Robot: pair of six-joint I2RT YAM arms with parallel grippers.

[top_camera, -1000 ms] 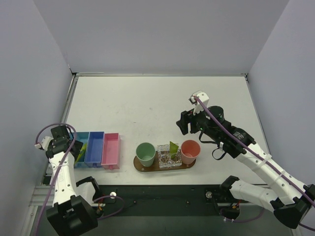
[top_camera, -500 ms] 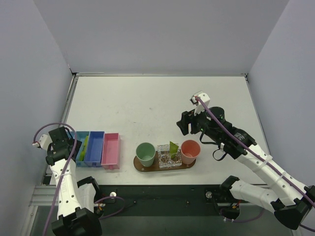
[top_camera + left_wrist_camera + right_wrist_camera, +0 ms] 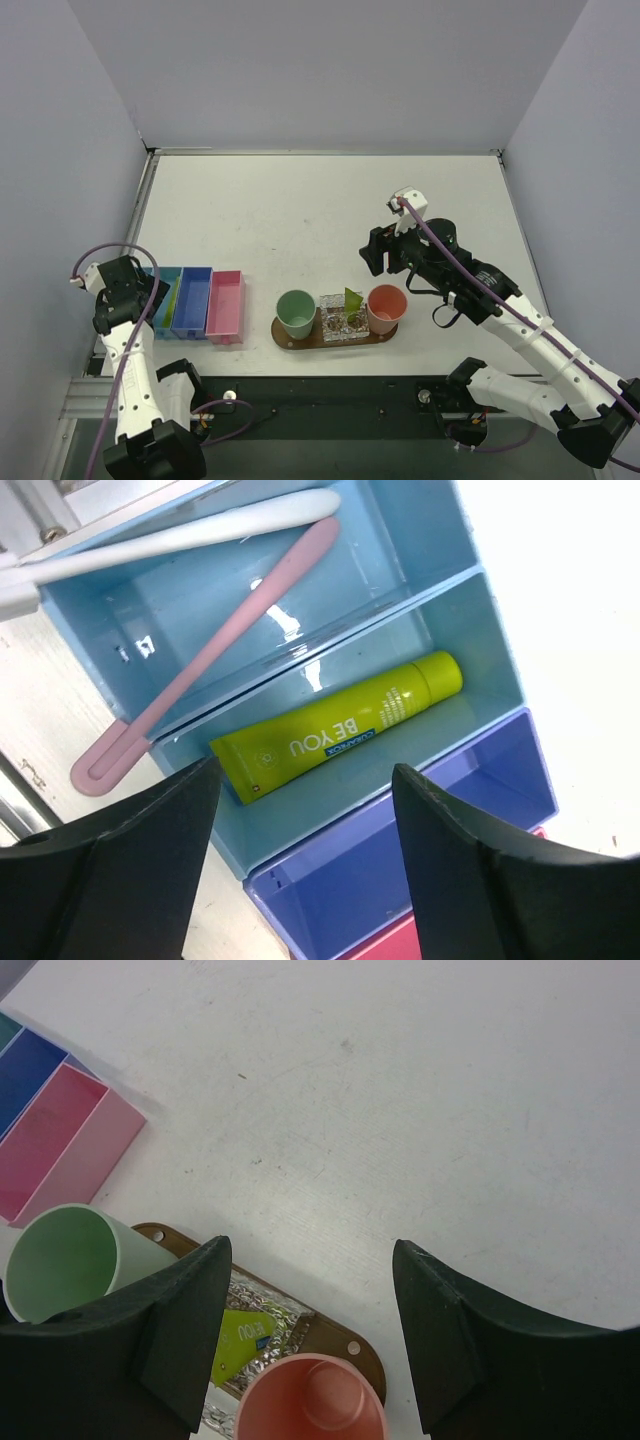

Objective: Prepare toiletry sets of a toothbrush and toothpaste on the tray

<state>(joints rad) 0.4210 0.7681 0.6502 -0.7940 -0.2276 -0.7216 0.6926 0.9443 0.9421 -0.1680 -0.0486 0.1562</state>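
Note:
A pink toothbrush (image 3: 215, 645) lies slantwise in the left section of the light blue bin (image 3: 470, 600), beside a white toothbrush (image 3: 180, 535). A yellow-green toothpaste tube (image 3: 340, 725) lies in the right section. My left gripper (image 3: 303, 775) hangs open above this bin, holding nothing; from above the left gripper (image 3: 148, 293) sits at the bin's left end. The brown oval tray (image 3: 330, 340) carries a green cup (image 3: 296, 313), a clear cup with a toothpaste tube (image 3: 351, 299) and a salmon cup (image 3: 386, 308). My right gripper (image 3: 308, 1250) is open and empty above the tray (image 3: 345, 1335).
A dark blue bin (image 3: 192, 300) and a pink bin (image 3: 225, 303) stand to the right of the light blue one, at the table's near left. White tabletop (image 3: 300, 210) stretches behind the tray. Grey walls close in on three sides.
My left arm has risen a little and turned over the light blue bin, its jaws narrowing slightly. The right arm has barely moved.

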